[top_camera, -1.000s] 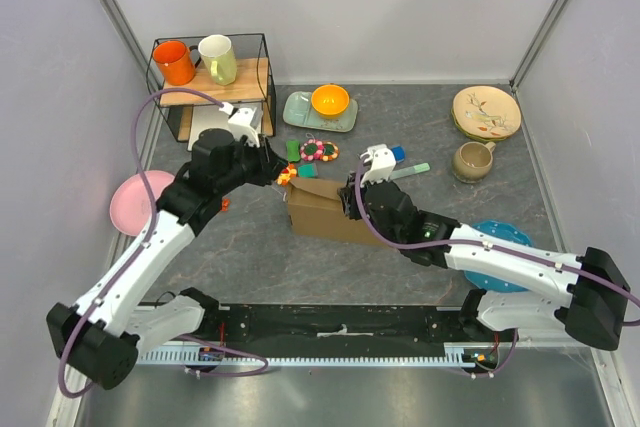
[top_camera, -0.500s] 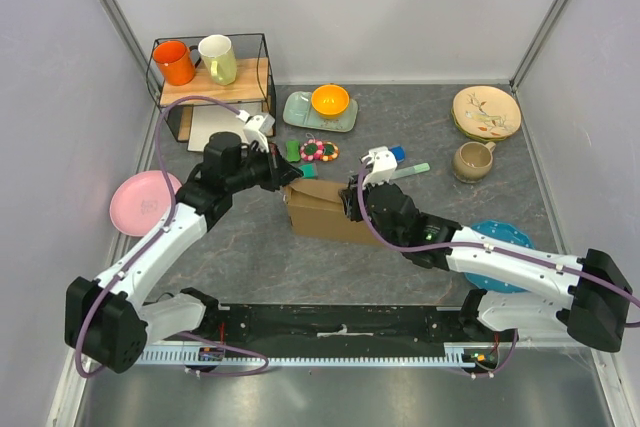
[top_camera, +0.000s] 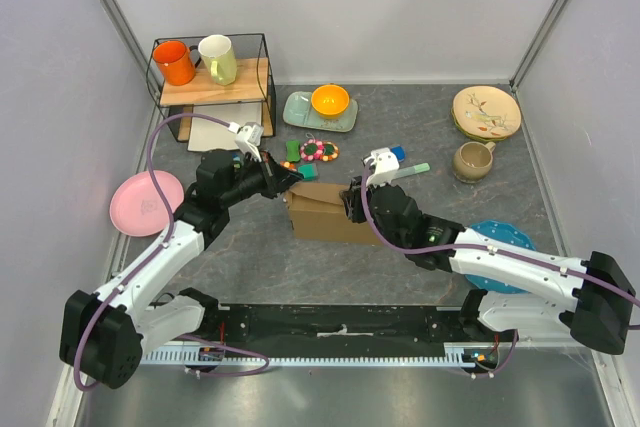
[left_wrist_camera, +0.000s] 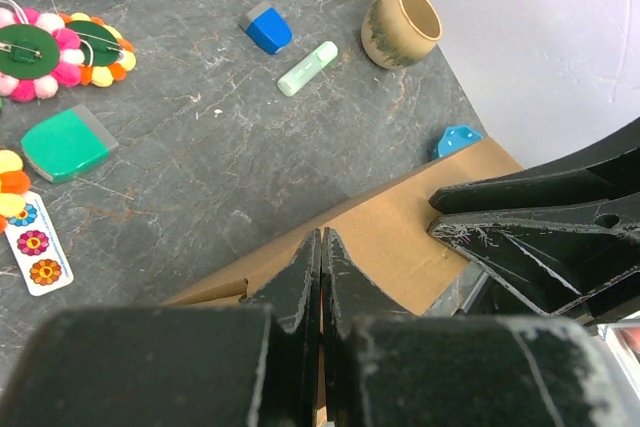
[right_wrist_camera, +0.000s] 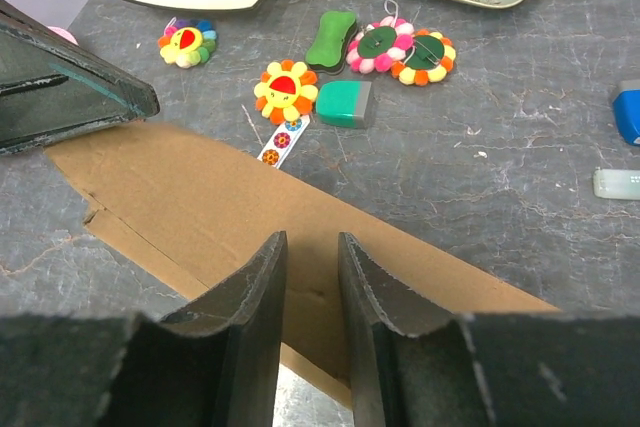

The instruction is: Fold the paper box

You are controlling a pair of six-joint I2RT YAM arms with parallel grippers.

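Top external view shows that over the last second the left claw (top_camera: 291, 180) has moved in from beside the small toys to the left top corner of the paper box (top_camera: 322, 217). Its fingers have gone from partly apart to clenched tight. The right claw (top_camera: 352, 199) has barely shifted and sits at the box's right top corner.

The paper box stands in the middle of the table (top_camera: 250, 247), a brown cardboard shape whose upper flap runs between the two claws.

Left wrist view has the left fingers pressed together with no gap, their tips over the flap's near edge. I cannot tell whether they pinch a sliver of cardboard or merely press on it.

Right wrist view has the right fingers a moderate way apart, with only the flap's face visible beyond the gap. That claw grasps nothing, and its tips seem to rest at the flap.

My reading is that both claws now bracket the flap, so pushing it down looks like the step in hand.
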